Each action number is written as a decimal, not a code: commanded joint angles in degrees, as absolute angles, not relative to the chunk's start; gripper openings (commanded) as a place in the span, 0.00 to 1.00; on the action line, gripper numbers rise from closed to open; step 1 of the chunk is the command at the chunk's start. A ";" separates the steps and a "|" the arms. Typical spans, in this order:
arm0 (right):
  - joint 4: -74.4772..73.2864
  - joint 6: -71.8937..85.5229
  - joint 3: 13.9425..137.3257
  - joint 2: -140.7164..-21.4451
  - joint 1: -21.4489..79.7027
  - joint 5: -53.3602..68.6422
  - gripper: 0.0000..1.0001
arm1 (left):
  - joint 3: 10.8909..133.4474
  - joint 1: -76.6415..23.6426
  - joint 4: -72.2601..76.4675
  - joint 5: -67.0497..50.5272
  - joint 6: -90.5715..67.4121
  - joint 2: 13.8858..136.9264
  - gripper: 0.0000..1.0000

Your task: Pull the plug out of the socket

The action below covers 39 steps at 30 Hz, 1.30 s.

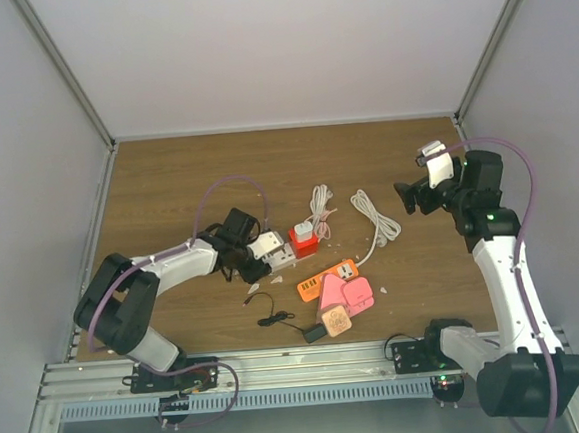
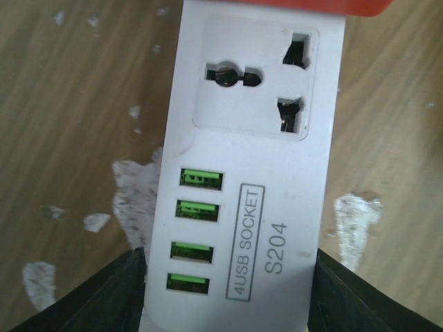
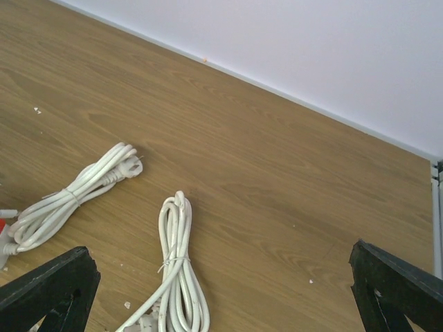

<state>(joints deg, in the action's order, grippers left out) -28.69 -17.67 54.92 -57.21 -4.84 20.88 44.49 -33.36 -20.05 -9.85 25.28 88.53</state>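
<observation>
White socket strip (image 2: 256,173) sits clamped between the left fingers (image 2: 90,297), red plug (image 2: 291,5) just beyond; right fingers (image 3: 48,290) gape empty.

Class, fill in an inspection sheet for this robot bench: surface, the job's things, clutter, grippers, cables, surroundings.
Surface: wooden table, white scuffs beside the strip.
Job's things: white power strip, one socket bare; red plug appears plugged in at the end away from the gripper.
Clutter: orange strip, pink adapters, black adapter.
Grippers: left gripper clamps the white power strip's sides; right gripper open, empty, raised.
Cables: white cord bundle, second white bundle, thin black lead, purple arm cable.
Surroundings: white walls, metal frame rail.
</observation>
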 commanded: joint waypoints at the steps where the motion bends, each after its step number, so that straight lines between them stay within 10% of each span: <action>1: -29.17 -19.25 55.98 -58.04 -5.07 22.17 1.00 | 47.49 -29.29 -15.70 -13.86 28.37 90.98 0.60; 33: -14.04 -20.87 49.82 -63.37 -1.59 31.09 1.00 | 52.40 -23.06 -17.49 -10.52 13.59 95.08 0.47; 39: -10.44 -19.37 47.20 -63.45 -0.03 32.61 1.00 | 51.94 -27.83 -17.09 -9.69 14.24 94.65 0.61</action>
<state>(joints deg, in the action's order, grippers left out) -15.11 -21.10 48.73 -63.05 -1.21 30.68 51.55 -25.15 -19.94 -10.20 15.11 95.20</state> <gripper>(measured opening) 0.995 0.542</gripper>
